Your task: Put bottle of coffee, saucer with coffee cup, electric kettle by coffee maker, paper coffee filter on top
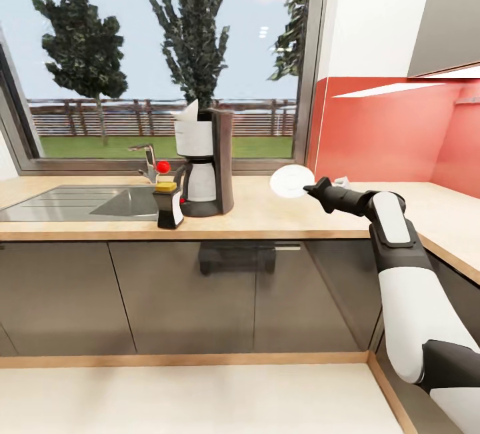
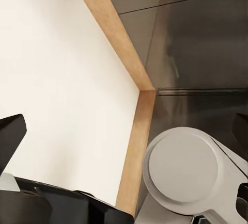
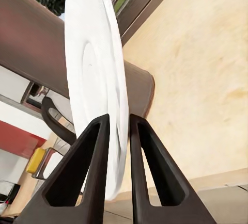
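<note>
- Holding the white saucer (image 1: 291,181) up in the air, the right end effector (image 1: 311,189) is pinched on its rim, out over the wooden tabletop (image 1: 287,217) to the right of the coffee maker (image 1: 207,162)
- right wrist view shows it best: saucer (image 3: 98,79) sits edge-on between the two black fingers (image 3: 85,175), both pressed on the rim, plate tilted nearly vertical
- coffee maker stands on the tabletop in front of the window (image 1: 167,54), and a white paper filter (image 1: 187,113) sticks up out of its top
- dark coffee bottle (image 1: 169,205) with the yellow cap is just beside the coffee maker's left side, next to the sink (image 1: 80,202)
- a faucet (image 1: 148,162) with a red knob is behind the bottle
- something small and pale lies on the tabletop behind the right arm, too hidden to say what it is
- left wrist view looks down at a pale surface with a wood edge (image 2: 133,146) and dark cabinet fronts (image 2: 206,43); only some dark bits of the left end effector poke in at the border, so can't tell if it's released or clenched
</note>
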Robot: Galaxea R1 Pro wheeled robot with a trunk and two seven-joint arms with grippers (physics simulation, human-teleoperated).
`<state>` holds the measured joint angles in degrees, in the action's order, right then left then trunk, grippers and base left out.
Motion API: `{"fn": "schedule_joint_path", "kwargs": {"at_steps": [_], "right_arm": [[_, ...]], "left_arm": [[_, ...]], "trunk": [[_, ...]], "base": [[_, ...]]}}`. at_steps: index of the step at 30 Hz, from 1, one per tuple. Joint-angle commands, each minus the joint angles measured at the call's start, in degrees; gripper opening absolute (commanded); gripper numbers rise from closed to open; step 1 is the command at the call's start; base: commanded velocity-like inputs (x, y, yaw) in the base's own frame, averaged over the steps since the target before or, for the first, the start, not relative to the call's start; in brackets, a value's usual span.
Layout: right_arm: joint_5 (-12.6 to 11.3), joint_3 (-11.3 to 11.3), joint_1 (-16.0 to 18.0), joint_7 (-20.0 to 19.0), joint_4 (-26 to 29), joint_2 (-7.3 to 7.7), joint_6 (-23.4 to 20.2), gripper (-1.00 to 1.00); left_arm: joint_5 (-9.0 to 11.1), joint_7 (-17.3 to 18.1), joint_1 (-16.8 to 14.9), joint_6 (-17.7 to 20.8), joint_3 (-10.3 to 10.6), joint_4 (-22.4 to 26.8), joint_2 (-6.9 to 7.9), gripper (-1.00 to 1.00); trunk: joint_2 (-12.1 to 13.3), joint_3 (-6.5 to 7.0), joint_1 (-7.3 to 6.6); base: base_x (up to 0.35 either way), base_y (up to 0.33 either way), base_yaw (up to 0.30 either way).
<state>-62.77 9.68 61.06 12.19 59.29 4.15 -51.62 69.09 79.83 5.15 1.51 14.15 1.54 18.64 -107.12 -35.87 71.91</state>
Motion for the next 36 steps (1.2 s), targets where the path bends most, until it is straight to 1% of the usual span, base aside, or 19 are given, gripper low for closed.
{"fn": "schedule_joint_path", "kwargs": {"at_steps": [1, 2, 4, 5, 6, 8, 9, 12, 15, 17, 21, 22, 24, 25, 26, 29, 32, 33, 36], "right_arm": [[-0.77, 0.07, 0.03, 0.55, -0.12, -0.01, -0.15, -1.00], [-0.77, 0.06, 0.07, 0.57, -2.50, -0.01, -0.15, -1.00], [-0.77, 0.07, 0.09, 0.66, -3.86, -0.14, -0.12, -1.00], [-0.73, 0.10, 0.11, 0.92, -4.94, -0.87, -0.03, -1.00], [-0.69, 0.09, 0.11, 1.56, -5.27, -1.28, 0.03, -1.00], [-0.69, 0.08, 0.11, 2.53, -5.42, -1.54, 0.09, -1.00], [-0.69, 0.11, 0.13, 3.86, -5.49, -2.05, 0.18, -1.00], [-0.70, 0.13, 0.34, 6.13, -5.54, -3.03, 0.28, -1.00], [-1.19, 0.15, 0.52, 7.88, -5.57, -3.66, 0.33, -1.00], [-2.70, 0.15, 0.71, 8.92, -5.58, -3.99, 0.41, -1.00], [-5.08, 0.13, 0.86, 10.66, -5.58, -4.13, 0.54, -1.00], [-5.54, 0.12, 0.88, 11.36, -5.59, -4.17, 0.58, -1.00], [-7.24, 0.10, 0.99, 14.21, -5.59, -4.26, 1.05, -1.00], [-7.74, 0.09, 1.01, 14.72, -5.59, -4.27, 1.30, -1.00], [-10.23, 0.08, 1.06, 16.08, -5.56, -4.30, 2.25, -1.00], [-11.19, 0.06, 1.07, 16.48, -5.54, -4.31, 2.56, -1.00], [-11.55, 0.01, 1.08, 16.68, -5.57, -4.32, 2.73, -1.00], [-11.73, -0.07, 1.06, 17.71, -5.58, -4.38, 2.87, -1.00], [-11.80, -0.09, 1.07, 18.79, -5.59, -4.89, 3.24, -1.00]], "left_arm": [[0.50, 0.07, 0.04, 0.16, 0.50, 0.13, 0.01, 1.00], [0.51, 0.07, 0.04, 0.16, 0.58, 0.13, 0.00, 1.00], [0.50, 0.07, 0.04, 0.16, 0.59, 0.13, -0.12, 1.00], [0.49, 0.07, 0.04, 0.18, 0.64, 0.13, -0.28, 1.00], [0.49, 0.07, 0.04, 0.17, 0.67, 0.13, -0.32, 1.00], [0.50, 0.07, 0.04, 0.19, 0.68, 0.13, -0.37, 1.00], [0.50, 0.05, 0.04, 0.18, 0.69, 0.13, -0.43, 1.00], [0.51, 0.04, 0.04, 0.19, 0.69, 0.13, -0.60, 1.00], [0.51, 0.01, 0.04, 0.18, 0.70, 0.13, -0.70, 1.00], [0.50, 0.00, 0.04, 0.17, 0.70, 0.13, -0.78, 1.00], [0.51, -0.01, 0.04, 0.17, 0.74, 0.13, -0.88, 1.00], [0.51, -0.02, 0.04, 0.17, 0.73, 0.15, -0.93, 1.00], [0.51, -0.02, 0.04, 0.16, 0.71, 0.19, -1.23, 1.00], [0.51, -0.02, 0.04, 0.16, 0.71, 0.20, -1.29, 1.00], [0.51, -0.02, 0.04, 0.16, 0.66, 0.21, -1.43, 1.00], [0.52, -0.02, 0.04, 0.16, 0.63, 0.22, -1.47, 1.00], [0.52, -0.02, 0.04, 0.16, 0.57, 0.22, -1.49, 1.00], [0.52, -0.02, 0.04, 0.16, 0.54, 0.21, -1.50, 1.00], [0.52, -0.02, 0.04, 0.16, 0.50, 0.22, -1.50, 1.00]], "trunk": [[-0.02, -0.05, 0.00], [-0.02, -0.05, 0.00], [-0.02, -0.05, 0.00], [-0.02, -0.05, 0.00], [-0.02, -0.05, 0.00], [-0.02, -0.05, 0.00], [-0.02, -0.05, 0.00], [-0.02, -0.05, 0.00], [-0.02, -0.05, 0.00], [-0.02, -0.05, 0.00], [-0.02, -0.05, 0.00], [-0.02, -0.05, 0.00], [-0.02, -0.05, 0.00], [-0.02, -0.05, 0.00], [-0.02, -0.05, 0.00], [-0.02, -0.05, 0.00], [-0.02, -0.05, 0.00], [-0.02, -0.05, 0.00], [-0.02, -0.05, 0.00]], "base": [[0.000, 0.000, 0.000], [0.000, 0.000, 0.000], [0.000, 0.000, 0.000], [0.000, 0.000, 0.000], [0.000, 0.000, 0.000], [0.000, 0.000, 0.000], [0.000, 0.000, 0.000], [0.000, 0.000, 0.000], [0.000, 0.000, 0.000], [0.000, 0.000, 0.000], [0.000, 0.000, 0.000], [0.000, 0.000, 0.000], [0.016, 0.000, 0.000], [0.073, 0.000, 0.000], [0.237, 0.000, 0.000], [0.238, 0.000, 0.000], [0.125, 0.000, 0.000], [0.189, 0.000, 0.000], [0.255, 0.000, 0.000]]}}
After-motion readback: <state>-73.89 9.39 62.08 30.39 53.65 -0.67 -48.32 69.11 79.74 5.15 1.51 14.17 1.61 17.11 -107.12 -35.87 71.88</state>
